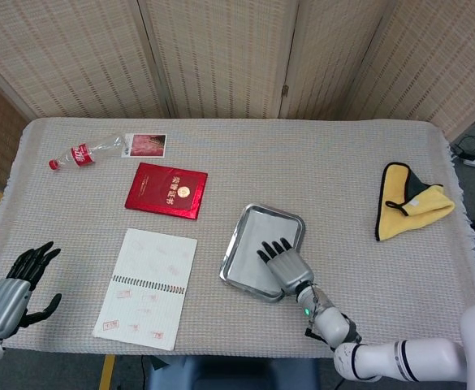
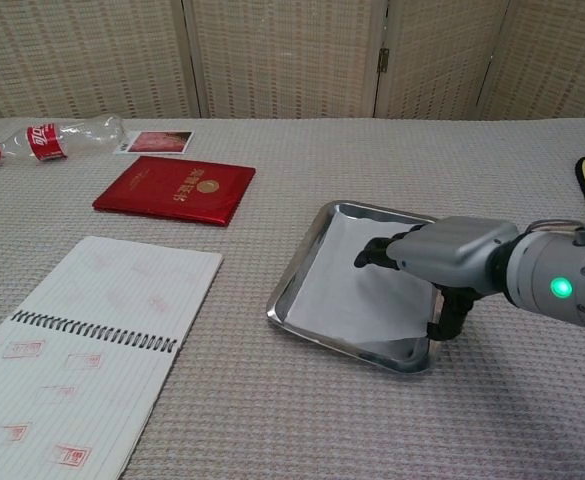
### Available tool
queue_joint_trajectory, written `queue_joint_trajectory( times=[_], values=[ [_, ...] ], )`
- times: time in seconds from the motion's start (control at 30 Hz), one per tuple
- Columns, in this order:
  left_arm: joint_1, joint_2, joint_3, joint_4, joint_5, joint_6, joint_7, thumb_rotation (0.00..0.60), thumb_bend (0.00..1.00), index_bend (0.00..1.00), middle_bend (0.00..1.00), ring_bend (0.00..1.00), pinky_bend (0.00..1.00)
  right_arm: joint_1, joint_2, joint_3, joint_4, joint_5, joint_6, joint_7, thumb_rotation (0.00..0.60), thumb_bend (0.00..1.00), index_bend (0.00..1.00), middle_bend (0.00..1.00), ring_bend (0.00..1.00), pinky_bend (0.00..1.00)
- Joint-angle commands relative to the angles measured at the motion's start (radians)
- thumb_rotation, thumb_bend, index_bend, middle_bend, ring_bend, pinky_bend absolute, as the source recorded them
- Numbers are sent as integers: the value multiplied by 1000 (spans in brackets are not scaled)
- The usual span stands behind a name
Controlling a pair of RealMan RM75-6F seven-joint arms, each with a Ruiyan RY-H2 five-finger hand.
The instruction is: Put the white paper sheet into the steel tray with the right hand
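Observation:
The white paper sheet (image 1: 256, 241) (image 2: 343, 287) lies flat inside the steel tray (image 1: 231, 262) (image 2: 295, 277), right of the table's middle. My right hand (image 1: 285, 263) (image 2: 445, 256) lies palm down over the sheet's right part with its fingers stretched out toward the left. Its thumb hangs down beside the tray's near right rim, by the sheet's corner. My left hand (image 1: 15, 288) hovers at the table's front left edge, fingers spread and holding nothing; the chest view does not show it.
An open spiral notebook (image 1: 147, 288) (image 2: 68, 340) lies left of the tray, a red booklet (image 1: 166, 190) (image 2: 176, 189) behind it. A plastic bottle (image 1: 84, 152) (image 2: 56, 137) and a photo card (image 1: 144, 145) sit far left. A yellow cloth (image 1: 411, 201) lies at the right.

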Motion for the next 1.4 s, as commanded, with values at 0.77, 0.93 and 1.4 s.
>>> queue_joint_trajectory(
  times=[0.77, 0.93, 1.4],
  values=[
    [-16, -1, 4, 16, -3, -22, -42, 600, 475, 0, 0, 0, 0, 222, 68, -83, -59, 199, 77, -13, 600, 293, 0, 0, 0, 0],
    [-15, -2, 4, 18, -4, -19, -40, 600, 476, 0, 0, 0, 0, 155, 136, -70, -117, 49, 71, 156, 600, 294, 0, 0, 0, 0],
    [-8, -15, -11, 24, -41, -19, 25, 600, 479, 0, 0, 0, 0, -345, 163, -277, 114, -764, 523, 723, 600, 293, 0, 0, 0, 0]
  ],
)
